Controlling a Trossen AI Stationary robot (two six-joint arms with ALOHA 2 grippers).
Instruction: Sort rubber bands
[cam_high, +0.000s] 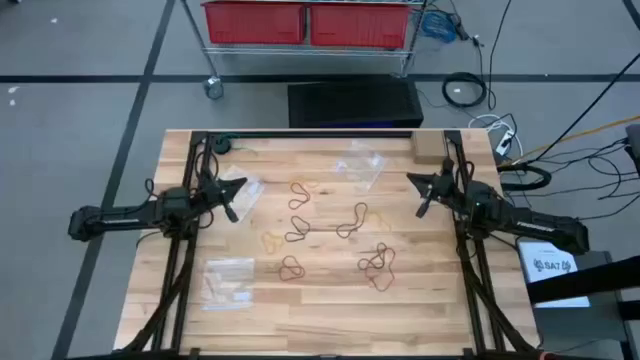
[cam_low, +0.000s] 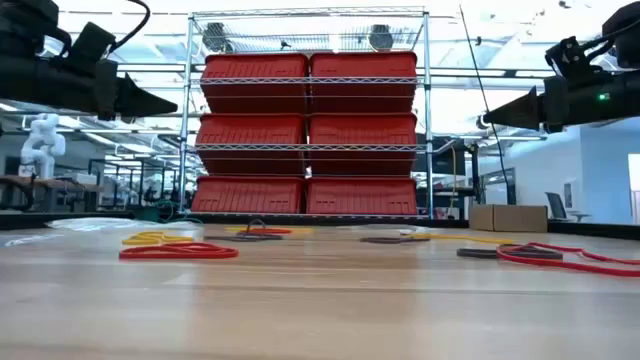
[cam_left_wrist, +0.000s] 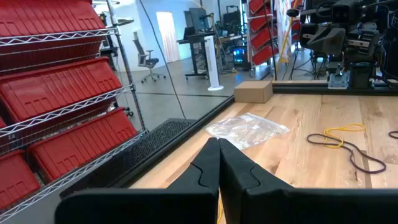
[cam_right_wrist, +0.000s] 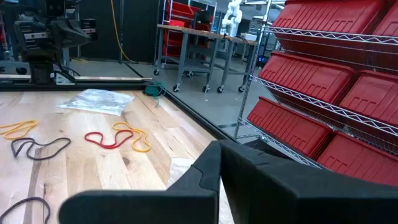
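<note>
Rubber bands (cam_high: 335, 230) in tan, black and red lie loose and partly tangled on the wooden table's middle; in the low view they show as flat loops (cam_low: 178, 251) on the boards. My left gripper (cam_high: 232, 215) hangs shut above the table's left part, and its fingers meet in the left wrist view (cam_left_wrist: 218, 163). My right gripper (cam_high: 421, 210) hangs shut above the right part, with closed fingers in the right wrist view (cam_right_wrist: 219, 163). Neither gripper holds a band.
Three clear plastic bags lie on the table: one at far centre (cam_high: 360, 164), one by my left gripper (cam_high: 245, 190), one near left (cam_high: 228, 278). A cardboard box (cam_high: 428, 147) sits at the far right corner. Red bins on a wire rack (cam_low: 308, 135) stand beyond the far edge.
</note>
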